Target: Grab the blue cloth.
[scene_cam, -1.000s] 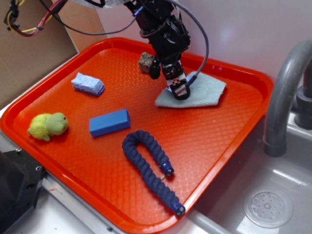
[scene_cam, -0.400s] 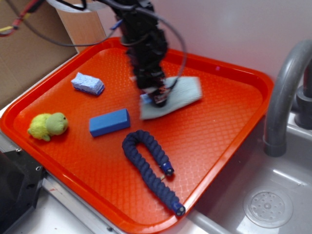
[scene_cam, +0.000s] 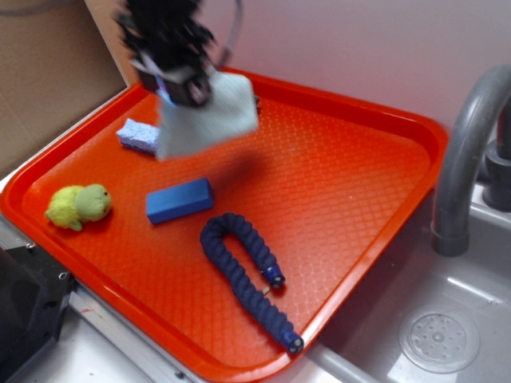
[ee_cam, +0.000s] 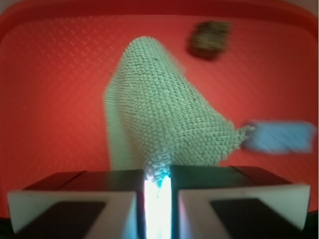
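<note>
The blue cloth [scene_cam: 209, 118] is a pale grey-blue woven rag. It hangs in the air above the left back part of the orange tray [scene_cam: 359, 199], blurred by motion. My gripper [scene_cam: 182, 86] is shut on its upper edge. In the wrist view the cloth [ee_cam: 164, 114] hangs down from between my two fingers, which pinch it at a narrow gap [ee_cam: 157, 181].
On the tray lie a solid blue block [scene_cam: 180, 200], a lavender sponge [scene_cam: 137, 135], a yellow-green plush toy [scene_cam: 78, 205] and a dark blue braided rope [scene_cam: 243, 267]. A brown lump [ee_cam: 209, 39] shows in the wrist view. A grey faucet [scene_cam: 467, 152] and sink stand at right.
My gripper has lifted the cloth off the tray and carried it left and up, from the back centre of the tray to above its back left.
</note>
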Controlling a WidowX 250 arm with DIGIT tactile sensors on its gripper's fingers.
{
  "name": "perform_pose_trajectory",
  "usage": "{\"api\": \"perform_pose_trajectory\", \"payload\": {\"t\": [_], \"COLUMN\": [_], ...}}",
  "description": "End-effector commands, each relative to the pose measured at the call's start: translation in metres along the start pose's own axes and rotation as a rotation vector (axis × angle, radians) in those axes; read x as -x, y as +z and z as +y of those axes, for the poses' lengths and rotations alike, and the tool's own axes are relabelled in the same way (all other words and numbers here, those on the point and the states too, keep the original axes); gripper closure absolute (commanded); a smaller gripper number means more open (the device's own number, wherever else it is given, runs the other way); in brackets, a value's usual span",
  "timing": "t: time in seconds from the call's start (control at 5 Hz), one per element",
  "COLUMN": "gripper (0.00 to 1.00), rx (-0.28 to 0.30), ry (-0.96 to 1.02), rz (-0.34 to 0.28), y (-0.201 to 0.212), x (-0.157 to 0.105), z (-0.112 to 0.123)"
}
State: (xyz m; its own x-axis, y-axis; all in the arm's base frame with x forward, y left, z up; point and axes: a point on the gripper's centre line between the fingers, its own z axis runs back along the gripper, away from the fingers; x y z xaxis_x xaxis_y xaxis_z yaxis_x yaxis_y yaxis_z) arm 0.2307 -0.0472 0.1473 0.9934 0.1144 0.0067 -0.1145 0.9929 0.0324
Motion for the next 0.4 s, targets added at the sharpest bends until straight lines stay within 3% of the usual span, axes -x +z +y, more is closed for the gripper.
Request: {"api": "perform_pose_trajectory", "payload": {"t": [0.0, 0.2], "gripper": [1.0, 1.0], "rx": [0.093, 0.138], "ry": [0.047, 0.035], "rz": [-0.01, -0.1], "y": [0.088, 0.103], "x": [0.006, 0.004], "z": [-0.012, -0.013]}}
